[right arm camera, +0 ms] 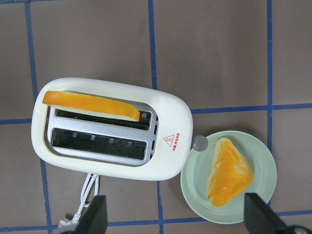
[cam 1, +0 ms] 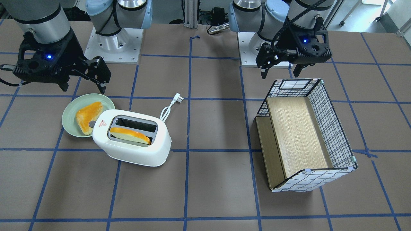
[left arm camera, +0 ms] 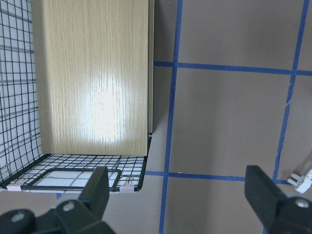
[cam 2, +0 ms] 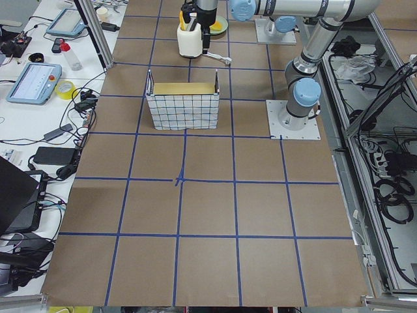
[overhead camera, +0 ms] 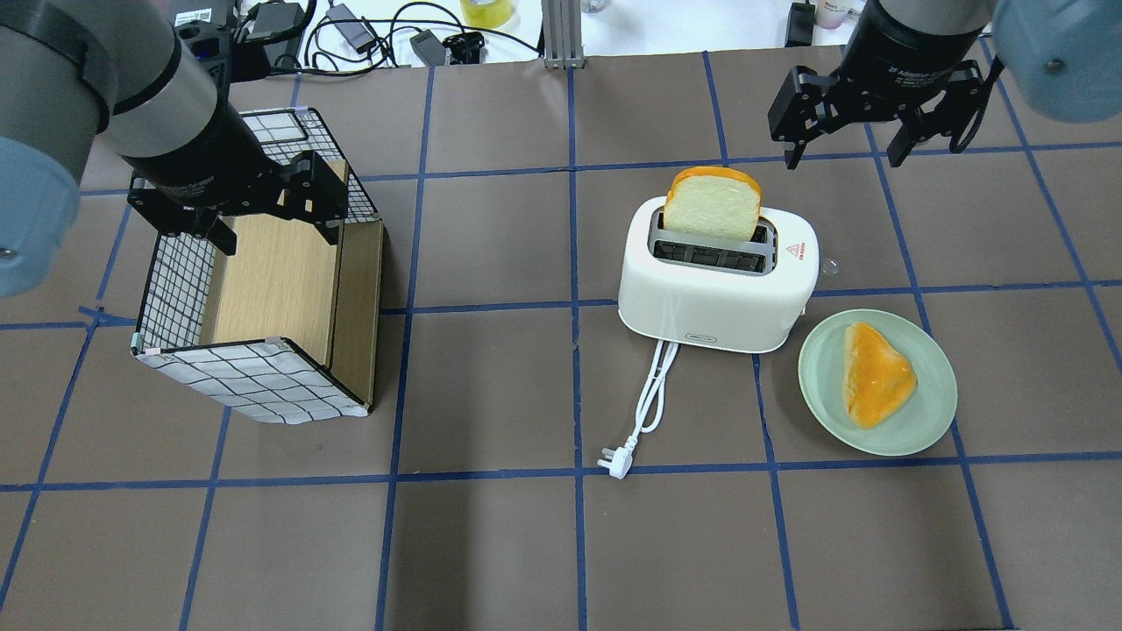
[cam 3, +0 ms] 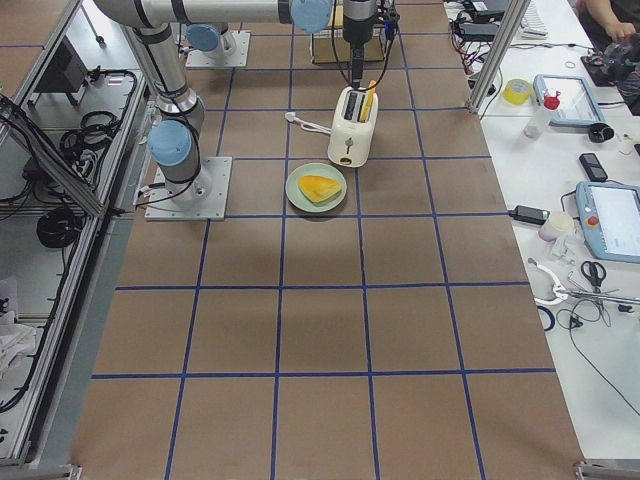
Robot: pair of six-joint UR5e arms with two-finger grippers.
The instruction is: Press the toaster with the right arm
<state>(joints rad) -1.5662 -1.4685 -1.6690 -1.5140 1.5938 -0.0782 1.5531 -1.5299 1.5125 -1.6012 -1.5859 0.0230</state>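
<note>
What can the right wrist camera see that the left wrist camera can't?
Only the right wrist view shows the toaster itself, a bread slice standing in one slot, and the green plate holding another bread piece. Only the left wrist view shows the wire basket with a wooden board inside. Both show the brown table with blue tape, a bit of the white cord, and an open gripper: right gripper, left gripper.
</note>
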